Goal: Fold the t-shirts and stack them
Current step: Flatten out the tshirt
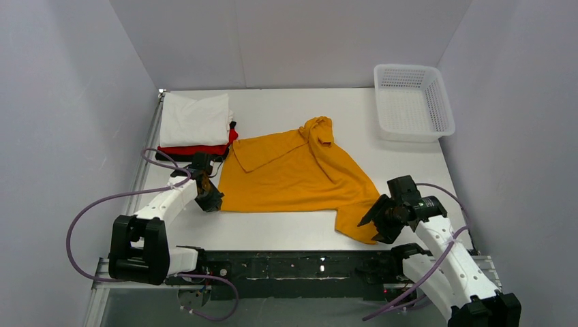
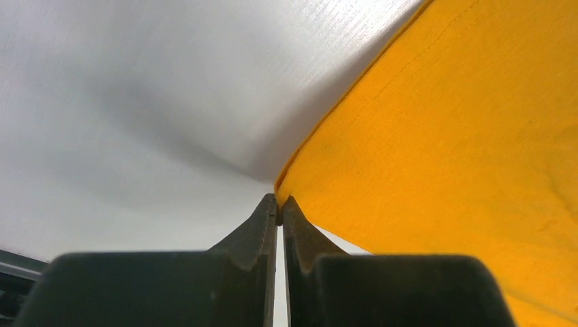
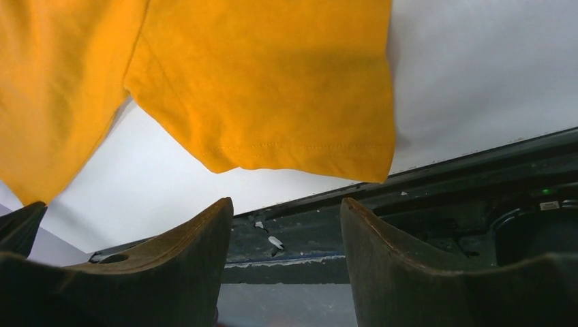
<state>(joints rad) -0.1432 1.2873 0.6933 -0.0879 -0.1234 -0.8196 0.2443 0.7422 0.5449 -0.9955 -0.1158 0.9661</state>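
Pinching the near-left corner of the mustard-orange t-shirt (image 1: 293, 174), my left gripper (image 1: 208, 199) has its jaws fully together. In the left wrist view the hem runs up and away from my meeting fingertips (image 2: 262, 225), and the cloth casts a shadow on the white table (image 1: 286, 235).

My right gripper (image 1: 378, 221) stands at the shirt's near-right sleeve with its jaws parted and nothing between them. In the right wrist view the sleeve's stitched edge lies just beyond the two fingers.

The shirt lies spread across the middle of the table, mostly flat. Its far part is folded over and bunched toward the back, and the near-right sleeve trails toward the table's front edge.

A folded stack sits at the far-left corner, just beside the shirt: a white t-shirt (image 1: 196, 119) on a red t-shirt (image 1: 198, 149), with a black edge showing beneath. A white lattice basket (image 1: 411, 102) stands at the far right, well apart from the shirt.
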